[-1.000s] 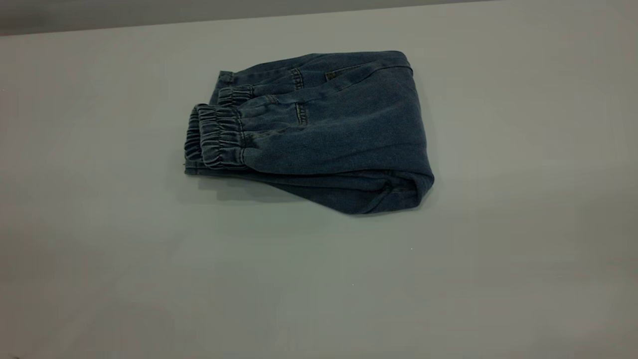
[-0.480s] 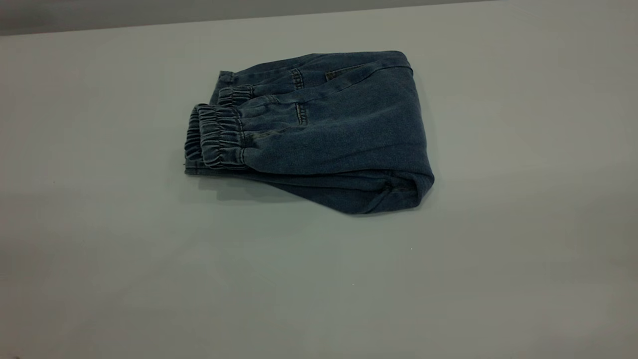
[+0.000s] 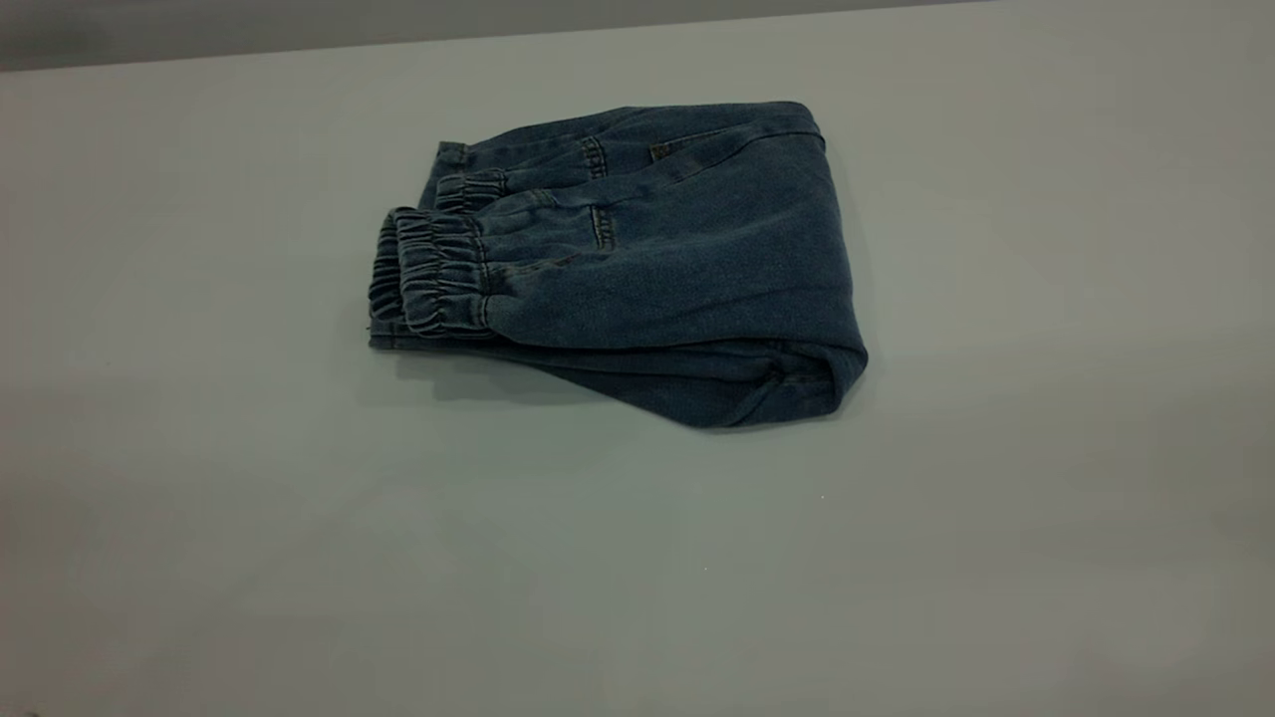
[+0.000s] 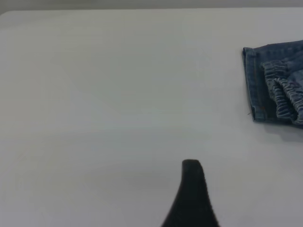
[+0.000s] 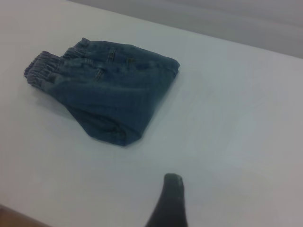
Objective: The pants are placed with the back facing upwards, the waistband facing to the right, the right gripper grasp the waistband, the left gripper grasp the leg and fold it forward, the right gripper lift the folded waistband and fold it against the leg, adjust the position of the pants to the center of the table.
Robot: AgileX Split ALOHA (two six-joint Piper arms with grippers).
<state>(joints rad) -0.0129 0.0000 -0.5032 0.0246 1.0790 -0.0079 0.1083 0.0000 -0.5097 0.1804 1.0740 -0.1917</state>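
White and wide, the surface fills the room's view. On it, a bit toward the far side, lie the pants, folded into a soft blue bundle. Denim like this is thick and floppy; the bunched waistband looks best to pinch. The left gripper and right gripper wait well apart from the cloth; I cannot tell if their jaws are open. The pants have not moved since a second ago.

Smooth, pale grey-white tabletop fills nearly the whole field; a darker grey band of wall runs beyond its far edge.
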